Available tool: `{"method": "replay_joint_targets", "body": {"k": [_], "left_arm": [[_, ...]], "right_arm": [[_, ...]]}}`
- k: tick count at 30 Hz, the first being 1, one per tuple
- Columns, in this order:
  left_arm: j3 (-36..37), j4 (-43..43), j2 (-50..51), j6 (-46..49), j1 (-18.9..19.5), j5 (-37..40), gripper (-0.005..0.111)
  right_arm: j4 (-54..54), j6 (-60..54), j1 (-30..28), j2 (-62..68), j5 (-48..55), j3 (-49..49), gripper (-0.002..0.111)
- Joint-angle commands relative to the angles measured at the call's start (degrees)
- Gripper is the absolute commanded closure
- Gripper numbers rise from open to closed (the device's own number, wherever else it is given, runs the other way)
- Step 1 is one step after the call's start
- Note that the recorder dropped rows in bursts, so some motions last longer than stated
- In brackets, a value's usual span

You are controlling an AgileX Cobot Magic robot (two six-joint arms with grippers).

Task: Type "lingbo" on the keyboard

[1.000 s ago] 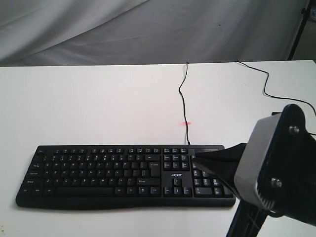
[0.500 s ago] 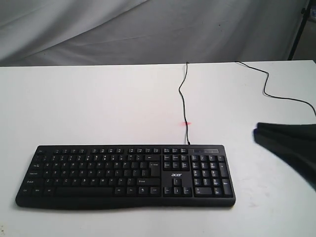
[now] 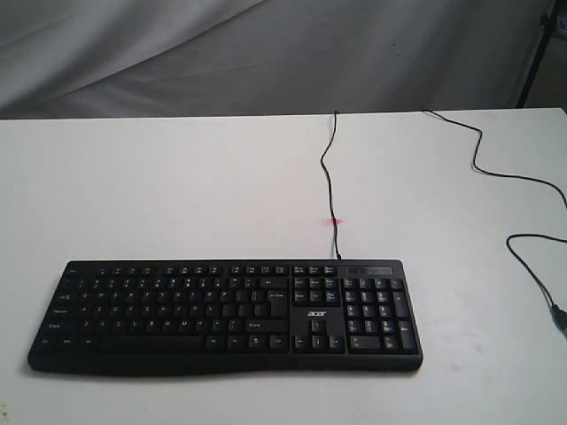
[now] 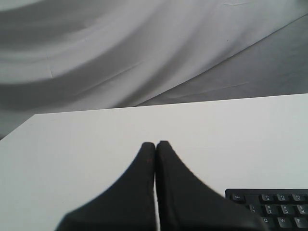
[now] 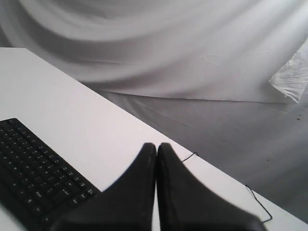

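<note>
The wide black keyboard (image 3: 226, 314) lies near the front of the white table (image 3: 177, 186), number pad and "acer" logo toward its right end. Its thin black cable (image 3: 328, 168) runs to the back edge. Neither gripper appears in the exterior view. In the left wrist view my left gripper (image 4: 155, 143) is shut, empty, above bare table with a corner of the keyboard (image 4: 274, 207) beside it. In the right wrist view my right gripper (image 5: 156, 144) is shut on nothing, and the keyboard (image 5: 33, 178) sits off to one side.
A second black cable (image 3: 496, 168) loops across the table's right side and ends in a plug (image 3: 558, 314) near the right edge. A small red light spot (image 3: 335, 222) marks the table behind the keyboard. Grey cloth (image 3: 266, 53) hangs behind the table.
My right arm, which hung over the number pad a second ago, has drawn back to the right and left the exterior view. The keyboard has not moved.
</note>
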Motion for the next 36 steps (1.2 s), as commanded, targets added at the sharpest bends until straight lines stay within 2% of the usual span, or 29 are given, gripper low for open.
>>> {"method": "replay_joint_targets", "body": {"k": [1,14,22,25,29,36], "left_arm": [[0.3,0.0,0.2,-0.2,-0.2,-0.2,0.106],[0.3,0.0,0.2,-0.2,-0.2,-0.2,0.106],[0.3,0.0,0.2,-0.2,-0.2,-0.2,0.106],[0.3,0.0,0.2,-0.2,-0.2,-0.2,0.106],[0.3,0.0,0.2,-0.2,-0.2,-0.2,0.106],[0.3,0.0,0.2,-0.2,-0.2,-0.2,0.106]], "right_arm": [[0.2,-0.2,-0.9,-4.3,5.6,1.6,0.108],[0.2,-0.1,-0.9,-4.6,4.0,7.2,0.108],[-3.8,7.1,-0.9,-4.6,-23.1,18.7,0.108],[-7.8,14.3,-0.9,-4.6,-27.5,22.1,0.108],[-12.4,21.0,-0.9,-4.6,-28.0,24.3,0.108],[-12.4,21.3,-0.9,-4.6,-26.5,25.1,0.108]]}}
